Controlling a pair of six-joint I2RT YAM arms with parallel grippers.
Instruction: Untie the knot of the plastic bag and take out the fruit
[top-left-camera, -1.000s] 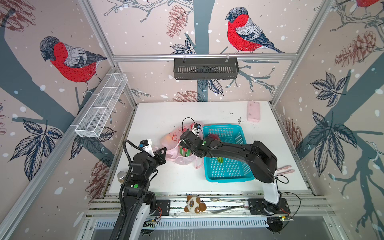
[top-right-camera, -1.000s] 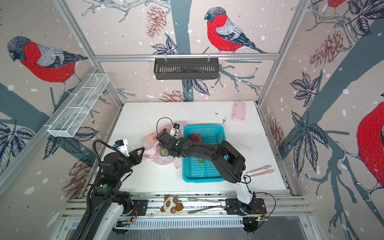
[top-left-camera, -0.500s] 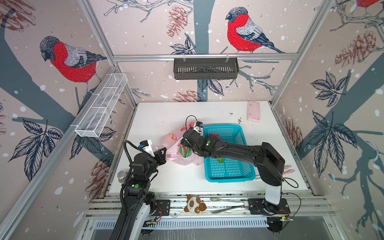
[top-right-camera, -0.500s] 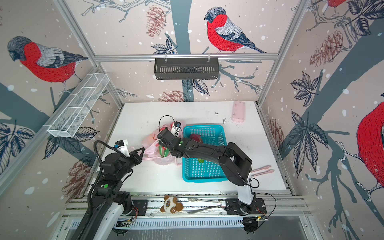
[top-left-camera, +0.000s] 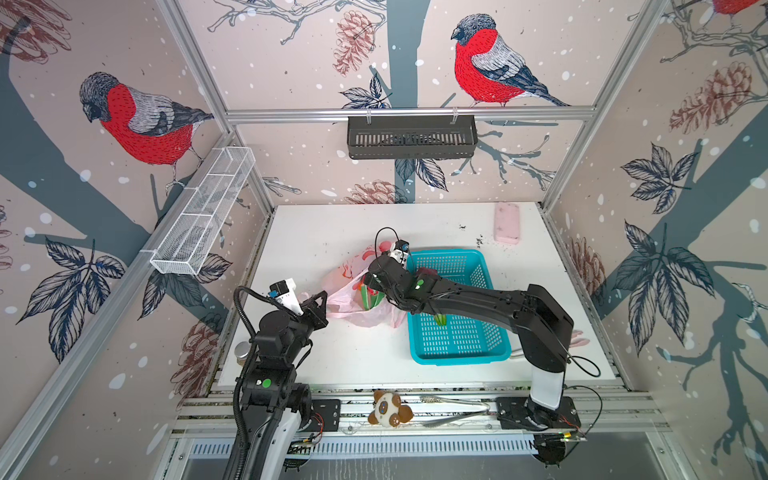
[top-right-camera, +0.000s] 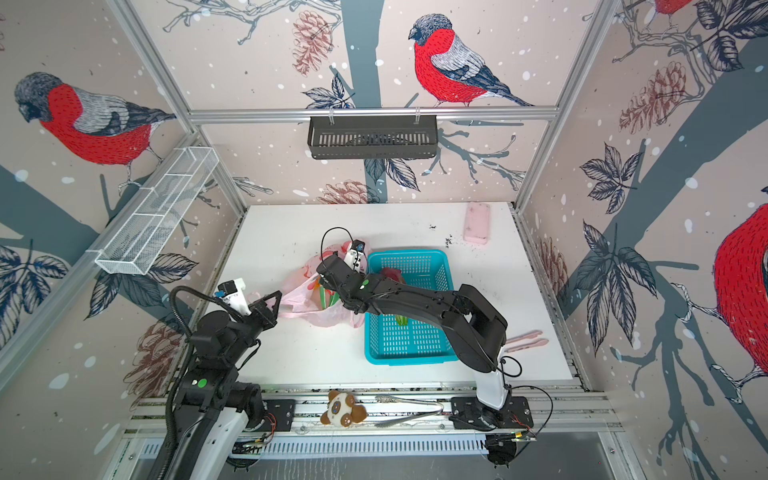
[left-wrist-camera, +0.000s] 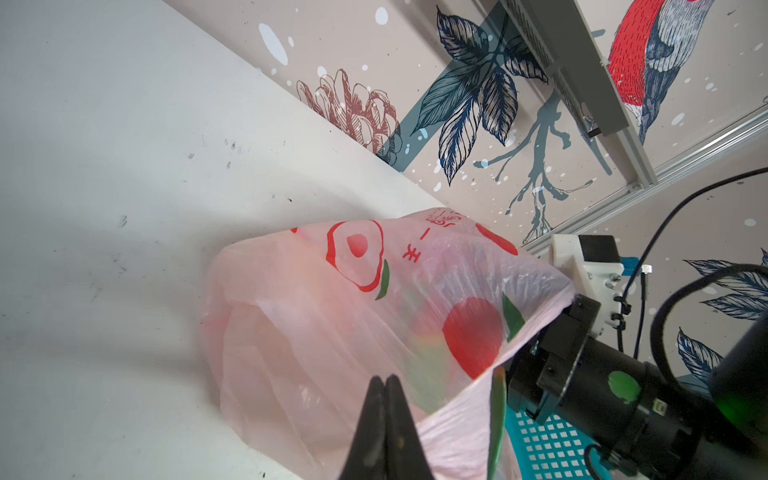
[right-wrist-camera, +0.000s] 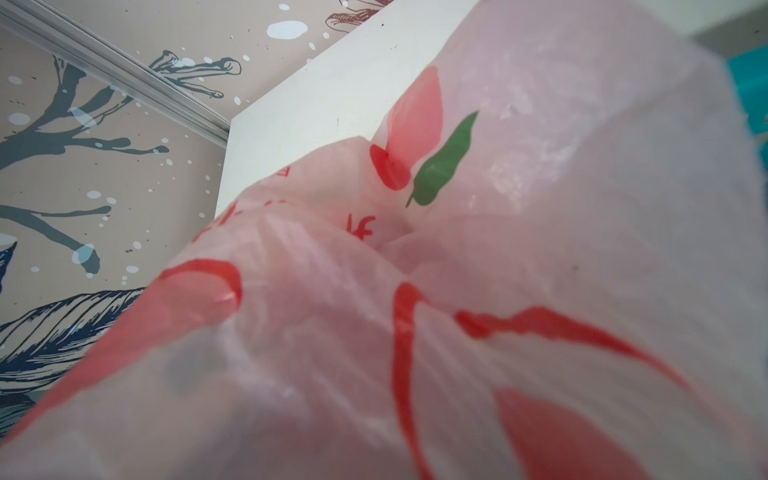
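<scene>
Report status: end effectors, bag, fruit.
Left end effector shut on plastic bag rim. Right end effector in bag mouth, jaws hidden. Dragon fruit showing inside.

We see our left gripper (left-wrist-camera: 384, 380) pinched shut on the plastic bag (left-wrist-camera: 316, 316), the right arm (left-wrist-camera: 602, 374) buried in it just beyond.

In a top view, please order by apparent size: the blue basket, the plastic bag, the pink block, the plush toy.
1. blue basket
2. plastic bag, partly hidden by the right arm
3. pink block and plush toy: about alike, not ranked
</scene>
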